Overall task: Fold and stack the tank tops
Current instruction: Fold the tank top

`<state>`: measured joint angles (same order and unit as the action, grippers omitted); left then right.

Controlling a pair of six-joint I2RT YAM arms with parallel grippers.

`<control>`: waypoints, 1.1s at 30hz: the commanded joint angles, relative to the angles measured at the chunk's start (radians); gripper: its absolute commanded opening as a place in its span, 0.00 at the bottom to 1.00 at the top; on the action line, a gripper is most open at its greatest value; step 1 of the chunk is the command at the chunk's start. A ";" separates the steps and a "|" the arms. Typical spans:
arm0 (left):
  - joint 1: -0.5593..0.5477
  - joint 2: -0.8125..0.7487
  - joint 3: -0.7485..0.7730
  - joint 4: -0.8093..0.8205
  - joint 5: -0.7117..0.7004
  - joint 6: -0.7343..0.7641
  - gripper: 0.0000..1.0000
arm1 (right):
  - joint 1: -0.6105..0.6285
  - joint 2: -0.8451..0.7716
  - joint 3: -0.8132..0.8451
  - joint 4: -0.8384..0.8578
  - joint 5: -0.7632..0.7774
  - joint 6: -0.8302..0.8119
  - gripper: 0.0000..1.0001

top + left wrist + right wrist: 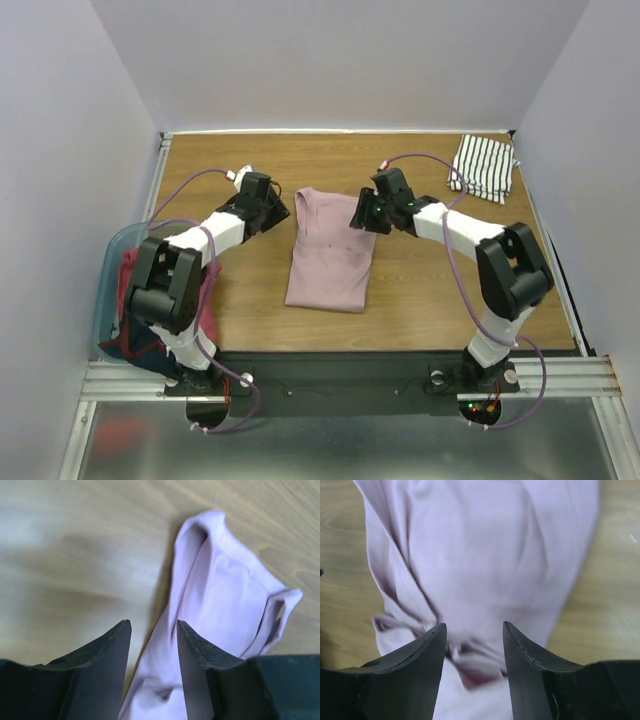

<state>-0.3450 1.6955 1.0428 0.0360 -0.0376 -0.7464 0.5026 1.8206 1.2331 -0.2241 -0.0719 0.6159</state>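
1. Tub (110, 258), translucent light blue, at the near left edge of the table (440, 295), beside the left arm's base; holds a dark red tank top (127, 275) and a navy tank top (122, 347), both bunched and partly hidden by the arm
2. Pink tank top (330, 255), plain dusty pink, lying flat on the wood at mid-table between the two arms, long side running near to far, its far end creased and gathered
3. Left gripper (152, 625), at the far left corner of the pink tank top; fingers apart, the cloth's edge showing in the gap, nothing clamped
4. Right gripper (474, 626), over the far right corner of the same top; fingers apart, bunched cloth below the gap, not pinched
5. Striped tank top (485, 168), white with thin black stripes, folded at the far right corner of the table, well apart from the pink one
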 commanded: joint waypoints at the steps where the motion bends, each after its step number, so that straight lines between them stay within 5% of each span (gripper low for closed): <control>1: -0.024 -0.201 -0.174 0.018 -0.065 -0.077 0.52 | 0.036 -0.176 -0.159 0.006 0.060 -0.019 0.55; 7: -0.129 -0.462 -0.465 -0.018 -0.148 -0.227 0.55 | 0.168 -0.417 -0.369 -0.001 0.138 0.050 0.55; 14: -0.284 -0.663 -0.641 -0.149 -0.186 -0.376 0.57 | 0.336 -0.605 -0.572 -0.004 0.214 0.222 0.53; 21: -0.316 -0.784 -0.688 -0.186 -0.199 -0.410 0.55 | 0.418 -0.624 -0.555 -0.009 0.247 0.278 0.33; 33: -0.318 -0.780 -0.707 -0.176 -0.182 -0.390 0.54 | 0.439 -0.469 -0.621 0.078 0.241 0.327 0.27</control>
<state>-0.6598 0.9226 0.3485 -0.1413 -0.1989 -1.1423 0.9318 1.3289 0.6708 -0.2024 0.1432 0.9024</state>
